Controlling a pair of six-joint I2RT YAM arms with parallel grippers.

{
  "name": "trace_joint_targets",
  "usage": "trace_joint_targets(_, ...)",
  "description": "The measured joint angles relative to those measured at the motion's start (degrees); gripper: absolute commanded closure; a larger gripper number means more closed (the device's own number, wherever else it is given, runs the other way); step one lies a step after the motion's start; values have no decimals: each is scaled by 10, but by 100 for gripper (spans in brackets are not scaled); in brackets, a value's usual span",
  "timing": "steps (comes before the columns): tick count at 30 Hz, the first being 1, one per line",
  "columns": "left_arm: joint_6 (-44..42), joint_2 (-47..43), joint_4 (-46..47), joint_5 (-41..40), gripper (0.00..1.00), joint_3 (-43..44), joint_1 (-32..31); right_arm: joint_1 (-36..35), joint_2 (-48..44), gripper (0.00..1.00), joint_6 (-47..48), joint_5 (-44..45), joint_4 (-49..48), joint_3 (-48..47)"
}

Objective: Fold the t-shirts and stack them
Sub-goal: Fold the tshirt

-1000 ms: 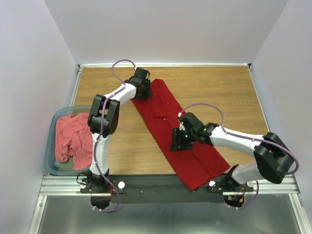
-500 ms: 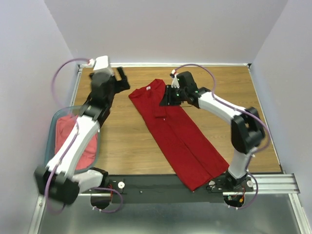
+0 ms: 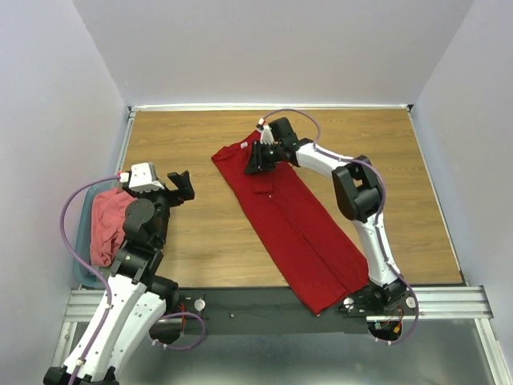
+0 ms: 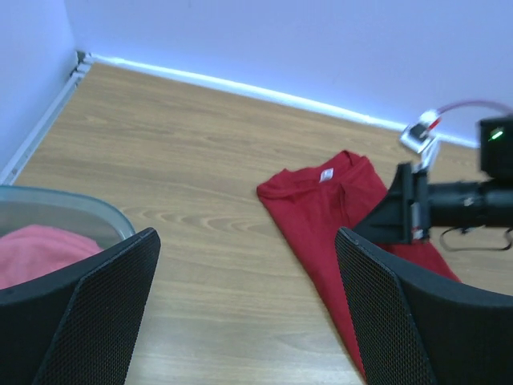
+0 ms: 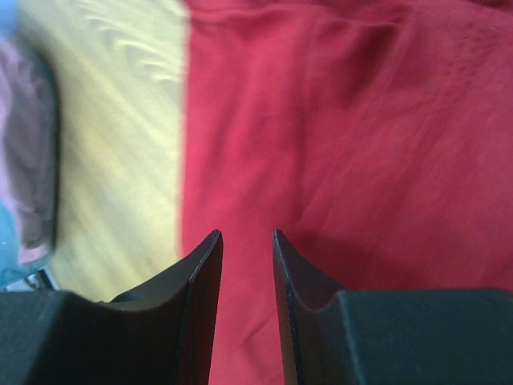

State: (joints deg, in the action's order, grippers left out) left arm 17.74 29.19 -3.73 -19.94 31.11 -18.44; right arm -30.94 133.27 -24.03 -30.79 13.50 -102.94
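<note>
Lying diagonal on table (image 3: pixel 200 233): crimson t-shirt (image 3: pixel 292 220) | right gripper (image 3: pixel 255 157) at collar end, jaws narrowly parted | left gripper (image 4: pixel 247 241) splayed, empty | coral t-shirt (image 3: pixel 106 228) in tub (image 3: pixel 83 273)

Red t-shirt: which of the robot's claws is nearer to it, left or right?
Right. The right claw sits over the red t-shirt near its collar; the left claw is apart from it, above the wooden table beside the blue tub.
</note>
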Motion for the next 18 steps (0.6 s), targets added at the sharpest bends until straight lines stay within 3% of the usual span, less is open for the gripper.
trace_joint_targets(11,-5,71,22,5,2,1,0,77,105,62,-31,-17,-22,-112)
trace_joint_targets(18,-10,105,24,15,2,2,0,150,177,54,-29,-12,-32,-231)
